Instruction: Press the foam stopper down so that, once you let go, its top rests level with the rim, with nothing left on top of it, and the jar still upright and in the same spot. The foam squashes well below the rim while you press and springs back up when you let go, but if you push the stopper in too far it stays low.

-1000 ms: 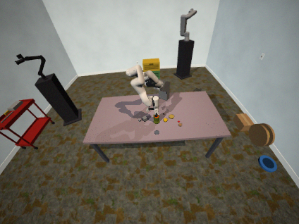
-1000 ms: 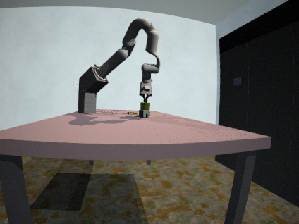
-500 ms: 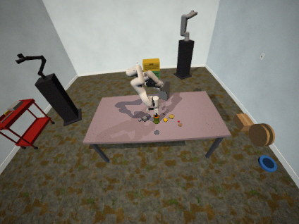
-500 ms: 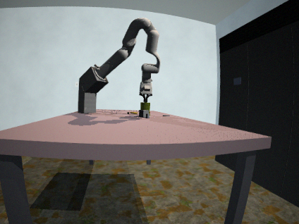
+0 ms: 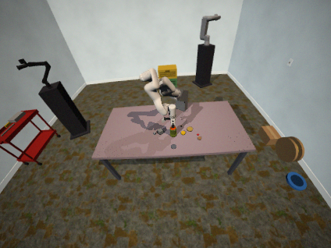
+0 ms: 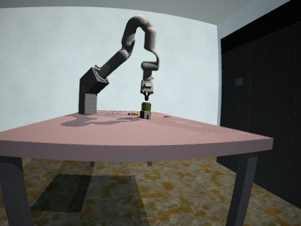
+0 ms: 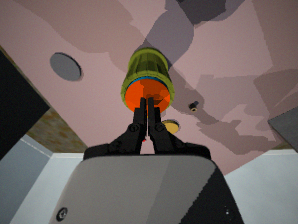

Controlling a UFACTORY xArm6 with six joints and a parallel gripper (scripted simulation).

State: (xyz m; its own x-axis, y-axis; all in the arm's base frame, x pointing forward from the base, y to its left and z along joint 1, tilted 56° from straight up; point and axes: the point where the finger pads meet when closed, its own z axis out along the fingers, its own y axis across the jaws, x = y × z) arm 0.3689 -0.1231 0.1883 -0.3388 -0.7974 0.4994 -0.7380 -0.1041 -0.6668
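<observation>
- Foam stopper (image 7: 147, 96), orange, fills the mouth of the olive-green jar (image 7: 147, 70); the jar stands upright near the middle of the pink table (image 5: 129, 140).
- Claw (image 7: 148, 111) is closed with its two black fingers pressed together and nothing between them, pointing straight down over the stopper.
- In the exterior view the fingertips hang just above the jar's top with a small gap showing; the wrist view cannot settle whether they touch.
- A thin blue band shows at the jar's rim around the stopper in the wrist view.
- Just beside the jar lie a small grey block (image 5: 159, 132), a yellow-orange round piece (image 5: 183, 132) and another orange one (image 5: 190, 129); a small brown bit with a red speck (image 5: 199, 137) lies a little farther off.
- A flat grey disc (image 5: 173, 147) rests on the table, nearer its front edge.
- A small dark ring-like part (image 7: 193, 105) sits near the jar in the wrist view.
- Beyond the table stands a yellow crate (image 5: 168, 71) with dark lettering too small to read.
- A red cart (image 5: 34, 113), two black pedestals with arms (image 5: 62, 107), a wooden spool (image 5: 290, 148) and a blue bowl (image 5: 297, 181) stand around the room.
</observation>
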